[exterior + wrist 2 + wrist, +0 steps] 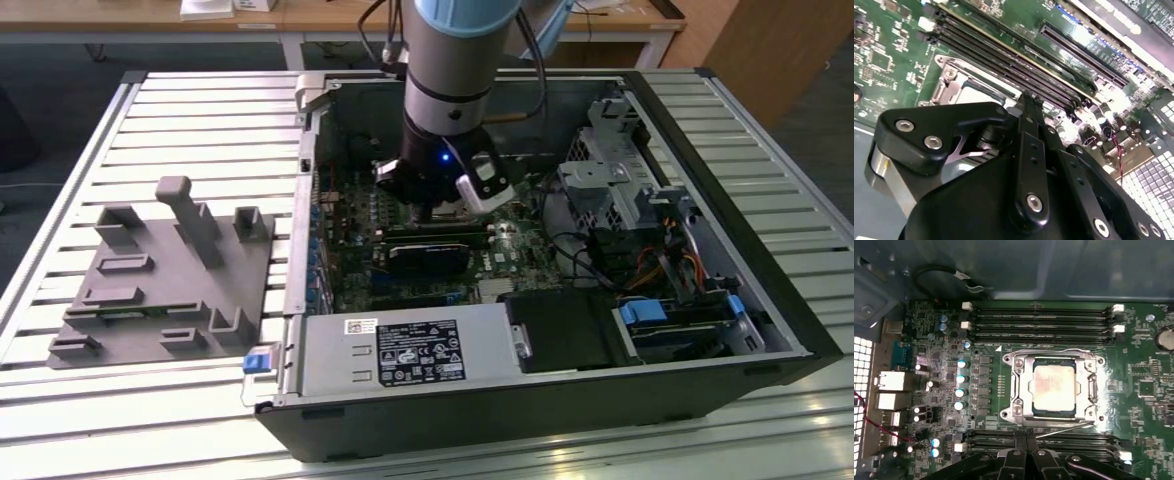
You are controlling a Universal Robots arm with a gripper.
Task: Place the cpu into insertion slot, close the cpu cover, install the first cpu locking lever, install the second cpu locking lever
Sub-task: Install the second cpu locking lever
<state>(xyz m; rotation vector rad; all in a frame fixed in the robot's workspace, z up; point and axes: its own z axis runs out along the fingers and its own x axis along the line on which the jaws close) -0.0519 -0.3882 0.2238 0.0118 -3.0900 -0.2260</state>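
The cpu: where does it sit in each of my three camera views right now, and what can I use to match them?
Exterior view: I cannot make it out; the arm stands over that part of the board.
First wrist view: the cpu lies in the insertion slot, framed by the cpu cover.
Second wrist view: a pale corner of the cpu peeks out beside the gripper body.
Shared landmark: the long memory slots beside the socket.

Slatted metal tabletop [80, 400], carrying an open black computer case [561, 410] toward the exterior view's right, with a grey moulded fixture block [167, 285] alongside at left.
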